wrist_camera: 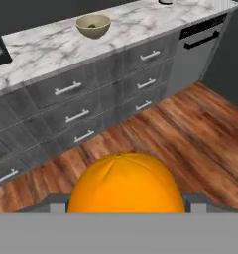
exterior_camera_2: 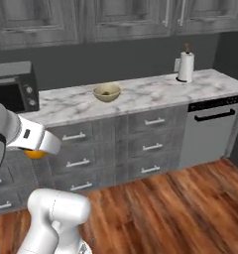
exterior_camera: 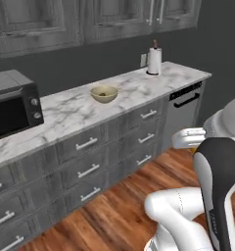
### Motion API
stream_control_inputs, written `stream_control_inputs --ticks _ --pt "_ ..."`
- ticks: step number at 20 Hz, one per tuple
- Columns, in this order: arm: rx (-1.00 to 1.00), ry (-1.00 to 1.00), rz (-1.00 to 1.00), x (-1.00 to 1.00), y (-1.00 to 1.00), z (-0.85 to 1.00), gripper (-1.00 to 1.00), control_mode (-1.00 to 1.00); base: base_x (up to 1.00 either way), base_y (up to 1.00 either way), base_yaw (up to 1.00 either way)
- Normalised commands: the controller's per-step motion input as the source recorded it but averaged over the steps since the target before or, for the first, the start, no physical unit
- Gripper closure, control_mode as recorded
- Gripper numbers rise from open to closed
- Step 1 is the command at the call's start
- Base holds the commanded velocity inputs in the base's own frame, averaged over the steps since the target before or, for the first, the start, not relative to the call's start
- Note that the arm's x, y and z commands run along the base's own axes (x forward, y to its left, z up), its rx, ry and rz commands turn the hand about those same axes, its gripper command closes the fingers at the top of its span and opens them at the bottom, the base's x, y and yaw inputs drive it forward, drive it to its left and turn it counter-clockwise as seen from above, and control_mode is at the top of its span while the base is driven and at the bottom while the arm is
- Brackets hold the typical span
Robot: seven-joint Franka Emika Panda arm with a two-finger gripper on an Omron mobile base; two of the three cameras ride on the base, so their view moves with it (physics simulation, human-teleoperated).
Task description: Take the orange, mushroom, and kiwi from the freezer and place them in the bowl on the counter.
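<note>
Orange (wrist_camera: 126, 183) held low off the floor; tan bowl (wrist_camera: 93, 26) on marble counter (wrist_camera: 41, 47).

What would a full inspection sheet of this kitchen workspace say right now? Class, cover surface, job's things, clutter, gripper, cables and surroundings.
Surface: white marble counter.
Job's things: bowl on the counter, something small and dark inside; orange in the gripper, away from the counter.
Clutter: paper towel roll; black microwave.
Gripper: shut on the orange.
Cables: nothing seen.
Surroundings: grey drawers, dishwasher, wall cabinets, wood floor.
</note>
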Motion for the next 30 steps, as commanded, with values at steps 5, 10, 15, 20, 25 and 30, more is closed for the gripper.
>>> stream_control_inputs --ticks 5,10,15,20,25,30 --pt "0.00 0.00 0.00 0.00 0.00 0.00 1.00 1.00 1.00 -0.44 0.61" --pt "0.00 0.00 0.00 0.00 0.00 0.00 1.00 1.00 1.00 -0.46 0.61" --pt "0.00 0.00 0.00 0.00 0.00 0.00 1.00 1.00 0.88 -0.84 0.48" --pt "0.00 0.00 0.00 0.00 0.00 0.00 1.00 1.00 0.17 -0.85 0.11" --pt "0.00 0.00 0.00 0.00 0.00 0.00 1.00 1.00 0.25 -0.32 -0.16" --pt "0.00 0.00 0.00 0.00 0.00 0.00 1.00 1.00 0.61 0.51 -0.25"
